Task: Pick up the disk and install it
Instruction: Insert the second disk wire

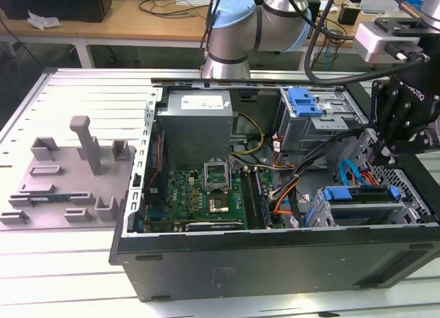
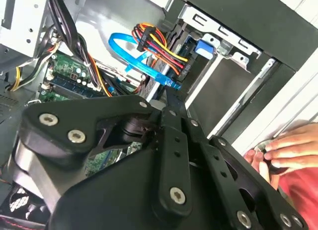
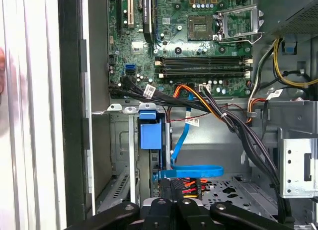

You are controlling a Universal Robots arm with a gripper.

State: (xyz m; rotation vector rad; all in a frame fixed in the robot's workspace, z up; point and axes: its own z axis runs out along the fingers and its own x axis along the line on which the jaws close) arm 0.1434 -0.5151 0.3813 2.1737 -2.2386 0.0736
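Exterior view takes in an open computer case [image 1: 275, 256] lying on its side on the table [image 1: 69, 277], with the grey robot arm [image 1: 234, 36] reaching in from the far edge. The black gripper [image 1: 385, 148] hangs over the case's end at the exterior view's right, just above the drive cage in the near corner. In both wrist views its jaws stand together, with nothing visible between them.

The disk [image 1: 361, 202] lies in that cage against the near wall of the case, silver body framed in blue. In the first wrist view its blue carrier [image 3: 149, 134] faces the motherboard [image 3: 198, 31]. By my reading, the pick-up and the placing are done, since the disk sits in its bay and not in the jaws. Whether it is pushed fully home and latched, I cannot tell. A flat blue cable [image 3: 191, 170] and a bundle of red, yellow and orange wires [image 2: 159, 46] loop just beside the cage; whether they are plugged into the disk is hidden.

The table is pale slatted metal. A grey fixture [image 1: 82, 136] with upright posts stands near its edge at the exterior view's left, right beside the case. Behind runs a wooden bench [image 1: 137, 19] strewn with cables. In the second wrist view a person's hand [image 2: 285, 148] rests just outside the case wall.
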